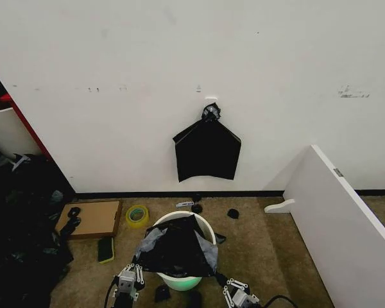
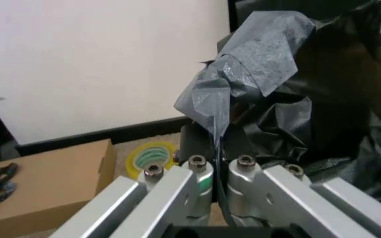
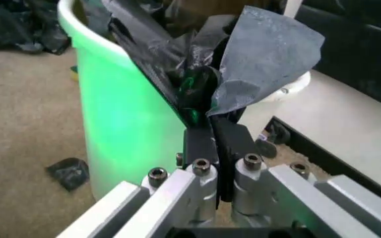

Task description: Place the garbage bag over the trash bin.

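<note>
My left gripper [image 2: 218, 148] has its fingers [image 2: 194, 144] clenched on a greyish fold of the thin, crinkled black plastic garbage bag [image 1: 176, 247]; my right gripper [image 3: 214, 141] pinches another edge of the same film, near the bin's wall. The bag lies bunched across the mouth of the round cream-white plastic trash bin [image 1: 205, 226] (greenish at its base), standing on the carpeted floor [image 1: 256, 250] below a flat black bundle of bags [image 1: 207, 151] hanging on the wall.

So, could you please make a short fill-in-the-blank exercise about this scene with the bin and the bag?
1. The garbage bag is draped over the ____ trash bin.
2. The left gripper is ____ on the bag's edge.
3. The roll of tape lies beside the cardboard ____.
4. A black bundle of bags hangs on the ____.

Missing words: white; shut; box; wall
</note>
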Controlling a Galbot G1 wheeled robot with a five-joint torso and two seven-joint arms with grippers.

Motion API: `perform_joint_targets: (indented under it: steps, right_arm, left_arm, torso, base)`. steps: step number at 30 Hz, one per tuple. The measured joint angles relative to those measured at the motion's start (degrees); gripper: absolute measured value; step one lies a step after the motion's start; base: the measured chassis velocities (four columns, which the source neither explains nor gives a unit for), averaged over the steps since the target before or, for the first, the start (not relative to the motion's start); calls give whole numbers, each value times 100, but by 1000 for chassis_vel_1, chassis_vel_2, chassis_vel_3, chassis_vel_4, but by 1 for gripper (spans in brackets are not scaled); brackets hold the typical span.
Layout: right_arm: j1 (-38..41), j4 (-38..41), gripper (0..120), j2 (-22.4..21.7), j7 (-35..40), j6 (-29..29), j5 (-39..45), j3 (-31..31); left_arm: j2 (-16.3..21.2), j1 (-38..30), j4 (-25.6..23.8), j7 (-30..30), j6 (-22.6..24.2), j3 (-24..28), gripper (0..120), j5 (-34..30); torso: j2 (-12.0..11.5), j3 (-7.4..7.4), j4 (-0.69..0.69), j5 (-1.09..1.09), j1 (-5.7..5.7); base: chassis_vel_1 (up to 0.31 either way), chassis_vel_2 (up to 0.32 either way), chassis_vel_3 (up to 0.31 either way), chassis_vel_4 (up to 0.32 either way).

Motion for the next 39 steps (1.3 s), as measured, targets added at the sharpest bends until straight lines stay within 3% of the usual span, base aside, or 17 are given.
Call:
perform_joint_targets:
  steps: [13,23,32,39]
  right_arm:
    - [32,-83,0,-146,-1862,591,297,387]
    - [459,-584,0,-50,-2198,682,145,523]
    - [754,-999,0,4,-2178,844,207,541]
    - [921,-1265,0,43,-2176,946,368,507]
  left_arm:
    - [311,90,-193,-10,-102,28,0,-70]
    - [290,275,62,-165,-1,31,0,178]
    - [11,-128,566,-299,49,2,0,-43]
    - [-180,-468,804,-60,53,70,0,-296]
  torso:
    - [0,0,-1,0,0]
    - [0,0,1,0,0]
    - [0,0,0,0,0]
    - [0,0,0,0,0]
  base:
    - [0,0,0,0]
    - [0,0,0,0]
    - [0,0,0,0]
    - [0,0,0,0]
